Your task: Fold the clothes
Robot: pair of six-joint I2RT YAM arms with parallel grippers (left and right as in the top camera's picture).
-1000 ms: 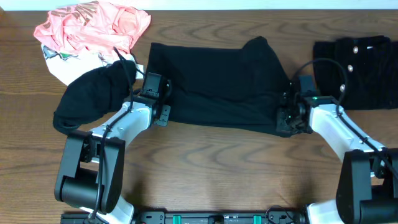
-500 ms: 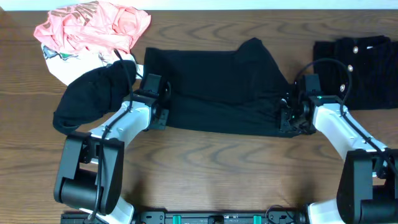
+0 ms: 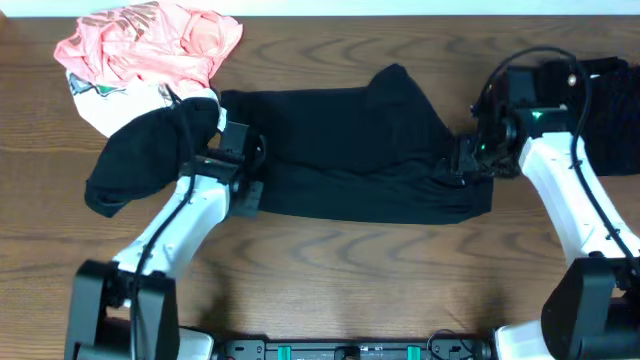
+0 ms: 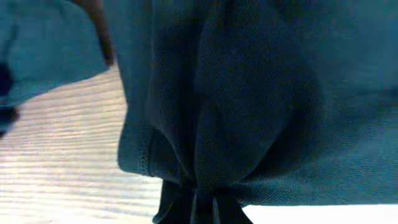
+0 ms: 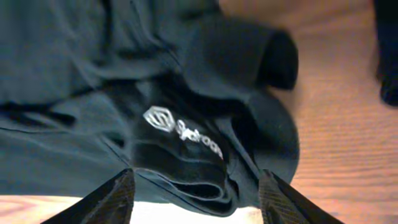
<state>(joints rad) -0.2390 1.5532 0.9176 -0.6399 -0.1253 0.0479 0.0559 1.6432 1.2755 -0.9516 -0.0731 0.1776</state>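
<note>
We hold the limp, light black T-shirt (image 3: 350, 150) by its left end, left gripper (image 3: 243, 165) jaws pinching bunched fabric and right gripper (image 3: 468, 160) jaws open above the bench (image 3: 380, 270).

A brown wood-grain table (image 3: 350, 255) fills the view, with a pale strip along its far edge.

The T-shirt (image 3: 345, 150) lies mid-table between a garment heap (image 3: 140, 80) at left and a folded piece (image 3: 610, 120) at right.

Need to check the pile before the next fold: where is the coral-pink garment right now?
In the overhead view the coral-pink garment lies crumpled at the table's far left corner, on a white piece, just beyond the left gripper.
</note>
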